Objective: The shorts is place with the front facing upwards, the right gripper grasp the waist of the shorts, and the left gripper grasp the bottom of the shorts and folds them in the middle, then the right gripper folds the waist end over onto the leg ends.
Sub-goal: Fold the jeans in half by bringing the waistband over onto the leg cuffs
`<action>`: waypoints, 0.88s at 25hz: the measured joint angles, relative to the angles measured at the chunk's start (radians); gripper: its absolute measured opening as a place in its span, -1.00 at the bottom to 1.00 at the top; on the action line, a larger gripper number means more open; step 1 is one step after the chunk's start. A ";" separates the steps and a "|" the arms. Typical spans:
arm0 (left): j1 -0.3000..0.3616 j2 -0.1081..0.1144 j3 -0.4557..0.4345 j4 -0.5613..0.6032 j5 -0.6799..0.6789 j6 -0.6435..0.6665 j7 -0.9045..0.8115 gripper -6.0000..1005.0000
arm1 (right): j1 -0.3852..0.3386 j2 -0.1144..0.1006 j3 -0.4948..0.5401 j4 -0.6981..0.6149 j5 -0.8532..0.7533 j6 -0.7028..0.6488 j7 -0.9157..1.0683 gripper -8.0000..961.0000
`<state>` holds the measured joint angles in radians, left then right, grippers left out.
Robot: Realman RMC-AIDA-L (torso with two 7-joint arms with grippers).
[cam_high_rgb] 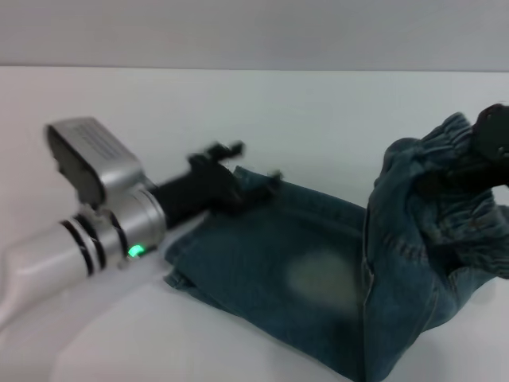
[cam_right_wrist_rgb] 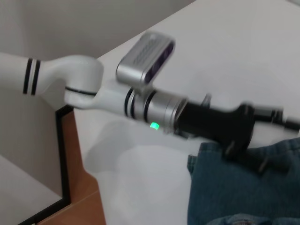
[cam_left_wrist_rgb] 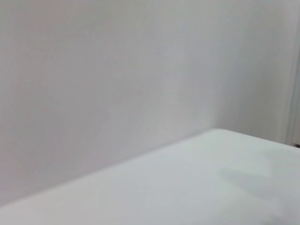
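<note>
Lab: bare white table [cam_high_rgb: 278,111], blank wall [cam_left_wrist_rgb: 117,70]

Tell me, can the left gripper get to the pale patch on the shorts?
Probably yes. The left gripper sits at the shorts' far edge, and the pale patch lies uncovered close by; the right gripper holds the waist off to the side.

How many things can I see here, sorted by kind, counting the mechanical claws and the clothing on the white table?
Grippers: 2, the left gripper at the leg ends, and the right gripper lifting the waist.
Garments: 1, the shorts, blue denim.
Tables: 1, the white table.
Total: 4
</note>
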<state>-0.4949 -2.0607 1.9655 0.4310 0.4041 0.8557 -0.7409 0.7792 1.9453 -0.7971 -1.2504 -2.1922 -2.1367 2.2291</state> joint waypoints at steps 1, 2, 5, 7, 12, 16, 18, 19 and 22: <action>0.004 0.001 -0.031 -0.002 0.000 0.000 0.018 0.68 | 0.002 0.003 -0.011 0.008 0.000 0.006 -0.003 -0.83; 0.011 0.001 -0.078 -0.006 0.000 0.000 0.041 0.68 | 0.004 0.007 -0.026 0.017 0.000 0.014 -0.009 -0.83; 0.022 -0.002 -0.188 -0.021 -0.003 0.002 0.094 0.68 | 0.008 0.026 -0.083 0.045 -0.006 0.049 -0.033 -0.83; 0.034 -0.002 -0.247 -0.028 -0.005 0.008 0.108 0.68 | 0.013 0.039 -0.123 0.055 -0.022 0.087 -0.038 -0.83; 0.084 0.000 -0.376 -0.029 -0.007 0.037 0.158 0.68 | 0.049 0.068 -0.207 0.117 -0.049 0.183 -0.057 -0.77; 0.119 -0.001 -0.456 -0.030 -0.009 0.072 0.175 0.68 | 0.089 0.095 -0.266 0.157 -0.076 0.253 -0.072 -0.73; 0.132 -0.001 -0.480 -0.039 -0.009 0.088 0.174 0.68 | 0.102 0.104 -0.292 0.160 -0.080 0.273 -0.076 -0.71; 0.134 -0.001 -0.484 -0.047 -0.009 0.093 0.174 0.68 | 0.108 0.109 -0.306 0.161 -0.081 0.283 -0.078 -0.70; 0.134 -0.001 -0.490 -0.072 -0.009 0.105 0.174 0.68 | 0.126 0.118 -0.338 0.170 -0.082 0.318 -0.077 -0.67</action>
<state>-0.3608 -2.0621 1.4754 0.3586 0.3953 0.9605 -0.5667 0.9055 2.0632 -1.1352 -1.0805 -2.2738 -1.8184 2.1517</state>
